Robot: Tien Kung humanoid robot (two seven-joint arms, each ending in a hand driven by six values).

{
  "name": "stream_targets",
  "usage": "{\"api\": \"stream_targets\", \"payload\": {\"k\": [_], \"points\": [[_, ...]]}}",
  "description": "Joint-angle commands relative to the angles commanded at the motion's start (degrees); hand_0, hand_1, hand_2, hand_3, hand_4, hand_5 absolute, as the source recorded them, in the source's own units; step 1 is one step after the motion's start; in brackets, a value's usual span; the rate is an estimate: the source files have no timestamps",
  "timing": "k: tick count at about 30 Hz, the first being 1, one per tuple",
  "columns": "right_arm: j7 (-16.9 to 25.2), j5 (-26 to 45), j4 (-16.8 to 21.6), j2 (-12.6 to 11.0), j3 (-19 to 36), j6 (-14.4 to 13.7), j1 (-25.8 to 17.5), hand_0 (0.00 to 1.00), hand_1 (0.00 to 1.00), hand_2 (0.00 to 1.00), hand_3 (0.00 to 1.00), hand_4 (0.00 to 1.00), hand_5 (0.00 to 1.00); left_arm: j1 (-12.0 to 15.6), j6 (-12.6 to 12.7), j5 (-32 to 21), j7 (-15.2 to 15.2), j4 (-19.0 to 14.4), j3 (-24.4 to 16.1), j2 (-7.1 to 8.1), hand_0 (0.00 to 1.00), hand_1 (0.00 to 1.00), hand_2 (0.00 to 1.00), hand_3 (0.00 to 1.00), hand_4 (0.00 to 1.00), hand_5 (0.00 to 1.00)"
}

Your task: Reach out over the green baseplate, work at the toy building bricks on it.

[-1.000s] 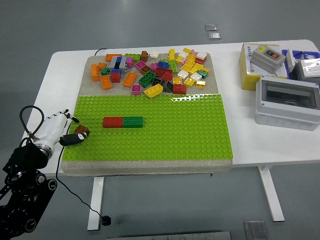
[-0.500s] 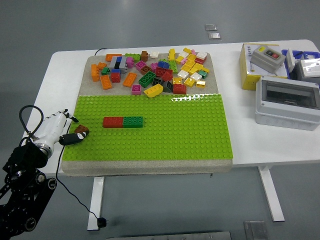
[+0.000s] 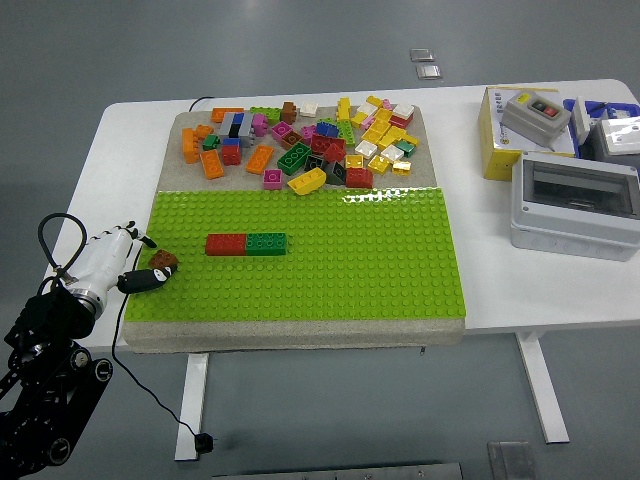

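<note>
Overhead: white table (image 3: 130, 150) on grey floor, green baseplate (image 3: 330, 250) central; left hand (image 3: 125, 262) open beside brown brick (image 3: 163, 262).

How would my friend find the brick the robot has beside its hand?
Find the big green baseplate on the white table, then go to its left edge, where the robot's left hand reaches in. The small brown brick sits at its fingertips. It is alone there, away from the red brick and green brick joined in a row.
</note>
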Motion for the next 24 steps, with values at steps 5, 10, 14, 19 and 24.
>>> {"api": "stream_targets", "payload": {"k": [5, 10, 14, 19, 24], "points": [[0.0, -0.2, 0.0, 0.0, 0.2, 0.0, 0.0, 0.694, 0.623, 0.623, 0.705, 0.328, 0.904, 0.0, 0.1, 0.0, 0.0, 0.1, 0.0, 0.04, 0.998, 0.998, 0.998, 0.645, 0.816, 0.472], [0.0, -0.1, 0.0, 0.0, 0.1, 0.1, 0.0, 0.694, 0.623, 0.624, 0.705, 0.328, 0.904, 0.1, 0.3, 0.0, -0.1, 0.4, -0.2, -0.03, 0.998, 0.998, 0.998, 0.626, 0.813, 0.468], [0.1, -0.2, 0.0, -0.1, 0.1, 0.1, 0.0, 0.694, 0.623, 0.624, 0.705, 0.328, 0.904, 0.1, 0.4, 0.0, -0.2, 0.6, -0.4, -0.10, 0.998, 0.998, 0.998, 0.626, 0.813, 0.468], [0.1, -0.1, 0.0, -0.1, 0.0, 0.1, 0.0, 0.694, 0.623, 0.623, 0.705, 0.327, 0.903, 0.1, 0.4, 0.0, -0.2, 0.8, -0.6, -0.12, 0.998, 0.998, 0.998, 0.620, 0.810, 0.464], [0.1, 0.0, 0.0, -0.1, 0.0, 0.1, 0.0, 0.694, 0.623, 0.624, 0.705, 0.328, 0.904, 0.1, 0.3, 0.0, -0.3, 0.8, -0.7, -0.12, 0.998, 0.998, 0.998, 0.619, 0.807, 0.461]]}}
